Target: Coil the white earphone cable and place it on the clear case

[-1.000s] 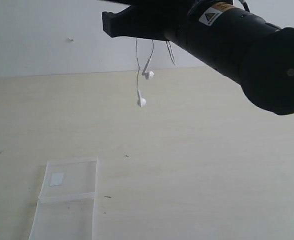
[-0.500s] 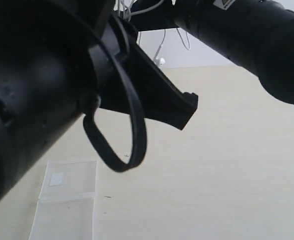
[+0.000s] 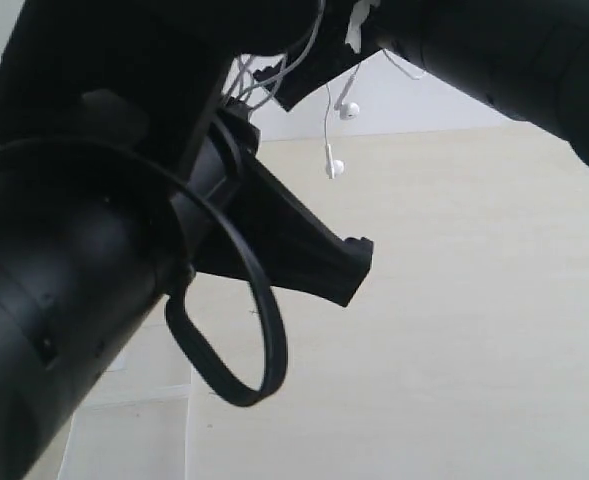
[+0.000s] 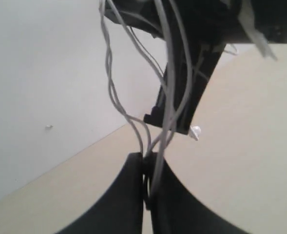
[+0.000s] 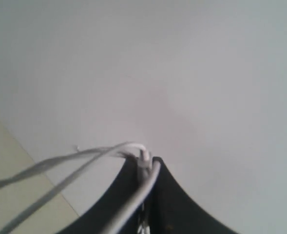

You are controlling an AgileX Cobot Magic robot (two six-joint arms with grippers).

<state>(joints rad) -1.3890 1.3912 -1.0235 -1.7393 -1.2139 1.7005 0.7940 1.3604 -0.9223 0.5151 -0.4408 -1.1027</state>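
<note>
The white earphone cable (image 4: pixel 168 92) hangs in several strands between my two grippers, high above the table. My left gripper (image 4: pixel 146 161) is shut on a few strands. Above it my right gripper (image 5: pixel 145 163) is shut on a bend of the cable (image 5: pixel 85 155). In the exterior view two earbuds (image 3: pixel 335 168) dangle below the right arm (image 3: pixel 292 88), beside the left gripper (image 3: pixel 352 262). The left arm hides part of the clear case (image 3: pixel 144 430); the rest of it shows at the lower left, flat on the table.
The pale wooden table (image 3: pixel 454 330) stretches to a white wall (image 3: pixel 414 100) at the back. The left arm's thick black body is close to the exterior camera and blocks the left of that view.
The left arm has come down in front of the exterior camera and covered part of the case. The right gripper and the dangling earbuds have shifted right.
</note>
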